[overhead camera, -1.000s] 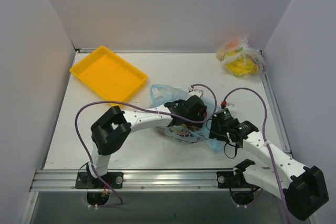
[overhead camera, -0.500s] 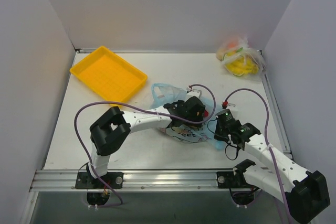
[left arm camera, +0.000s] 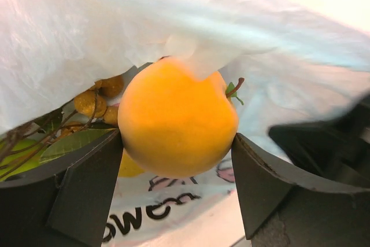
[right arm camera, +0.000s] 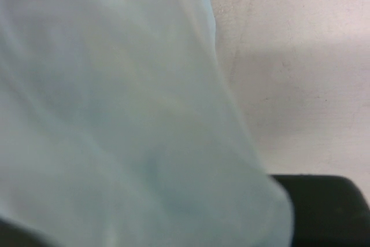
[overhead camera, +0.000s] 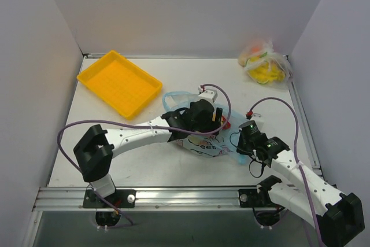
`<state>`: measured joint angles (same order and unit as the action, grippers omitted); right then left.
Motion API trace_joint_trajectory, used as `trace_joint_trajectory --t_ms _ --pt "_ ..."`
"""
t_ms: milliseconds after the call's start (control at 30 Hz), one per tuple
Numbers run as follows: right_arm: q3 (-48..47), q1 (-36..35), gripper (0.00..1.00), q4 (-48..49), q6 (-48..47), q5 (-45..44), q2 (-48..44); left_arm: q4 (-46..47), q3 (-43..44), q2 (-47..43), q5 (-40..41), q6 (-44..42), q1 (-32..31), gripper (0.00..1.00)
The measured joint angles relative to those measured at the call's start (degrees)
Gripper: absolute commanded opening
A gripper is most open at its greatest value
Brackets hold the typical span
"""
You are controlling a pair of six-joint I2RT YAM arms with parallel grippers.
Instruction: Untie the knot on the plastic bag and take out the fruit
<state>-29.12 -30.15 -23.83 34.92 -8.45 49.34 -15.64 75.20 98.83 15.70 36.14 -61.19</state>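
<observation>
One yellow tray (overhead camera: 119, 83); one light blue plastic bag (overhead camera: 203, 148); one clear bag (overhead camera: 266, 62). Two arms, the left arm (overhead camera: 139, 136) and the right arm (overhead camera: 300, 174); one orange fruit (left arm camera: 176, 120); one brown bunch (left arm camera: 98, 99).

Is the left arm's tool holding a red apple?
No, the left tool grips the orange between its fingers, under a fold of the plastic bag.

The fruit (left arm camera: 176, 122) between the black jaws is plain orange; the plastic bag (left arm camera: 87, 39) pale blue-white with black lettering; the tray (overhead camera: 119, 81), upper left, yellow.

Table (overhead camera: 173, 169): tray (overhead camera: 119, 83), plastic bag (overhead camera: 203, 147), clear bag (overhead camera: 266, 65)
</observation>
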Motion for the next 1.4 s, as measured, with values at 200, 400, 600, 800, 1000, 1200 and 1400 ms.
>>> trace_joint_trajectory --t_ms 200,400,600,800,1000,1200,1400 --pt "0.0 0.1 0.01 -0.2 0.0 -0.7 0.0 0.2 0.0 -9.4 -2.5 -3.9 0.3 0.0" --pt "-0.5 0.1 0.01 -0.5 -0.3 -1.0 0.6 -1.6 3.1 -16.7 -2.6 -7.4 4.4 0.0" --pt "-1.6 0.1 0.01 -0.9 -0.7 -1.1 0.7 -3.3 2.9 -22.0 -2.5 -8.2 21.1 0.0" --pt "-2.6 0.1 0.01 -1.1 -1.7 -1.0 0.7 -3.0 -0.9 -21.3 -2.4 -8.3 39.1 0.0" --pt "-3.6 0.1 0.01 -1.2 -2.7 -1.0 1.3 0.5 -1.3 -9.6 -2.4 -7.4 52.1 0.0" --pt "-3.7 0.1 0.02 -1.2 -3.7 -1.1 2.0 3.0 2.8 6.1 -2.9 -7.5 59.7 0.13" --pt "-3.8 0.1 0.02 -1.2 -3.7 -1.1 3.6 3.6 10.6 15.3 -4.2 -7.9 63.5 0.75"
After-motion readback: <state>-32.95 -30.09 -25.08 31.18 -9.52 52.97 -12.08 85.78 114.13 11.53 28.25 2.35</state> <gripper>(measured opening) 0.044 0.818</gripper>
